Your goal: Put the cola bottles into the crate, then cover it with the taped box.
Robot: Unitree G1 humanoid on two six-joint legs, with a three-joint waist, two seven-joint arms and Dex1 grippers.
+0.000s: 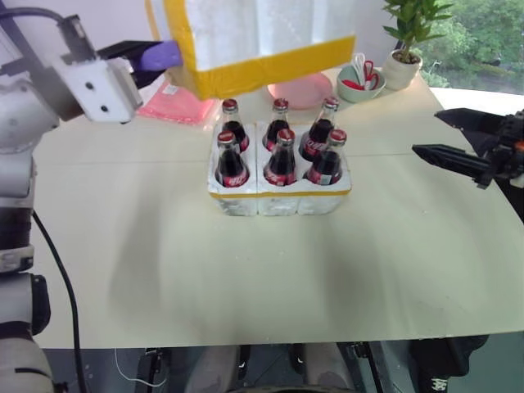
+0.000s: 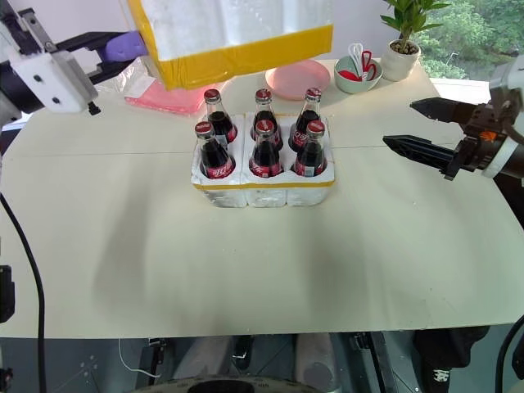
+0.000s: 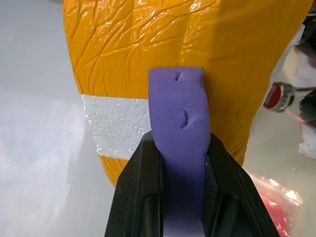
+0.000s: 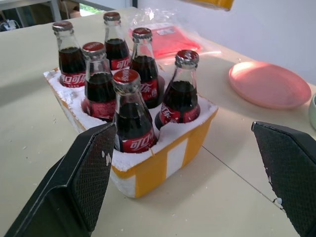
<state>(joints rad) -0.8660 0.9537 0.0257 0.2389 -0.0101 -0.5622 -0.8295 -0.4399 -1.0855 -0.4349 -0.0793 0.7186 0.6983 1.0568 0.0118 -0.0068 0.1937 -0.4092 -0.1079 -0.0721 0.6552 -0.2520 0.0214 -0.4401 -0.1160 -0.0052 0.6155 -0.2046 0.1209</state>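
Observation:
Several cola bottles [image 1: 281,155] with red caps stand upright in the wells of the crate [image 1: 278,199], a white foam block with a yellow band, in the middle of the table. The taped box [image 1: 254,41] hangs in the air above and just behind the crate, tilted, its yellow rim lowest. My left gripper [image 1: 155,57] is shut on a purple strap [image 3: 180,118] fixed to the box's yellow side [image 3: 148,49]. My right gripper [image 1: 426,133] hovers open to the right of the crate and points at it. Its fingers [image 4: 94,168] are wide apart with nothing between them.
Behind the crate lie a pink plate [image 1: 301,90] and a pink plastic bag [image 1: 176,102]. A mint bowl of utensils [image 1: 360,82] and a potted plant [image 1: 408,41] stand at the back right. The beige table [image 1: 246,278] stretches bare toward its front edge.

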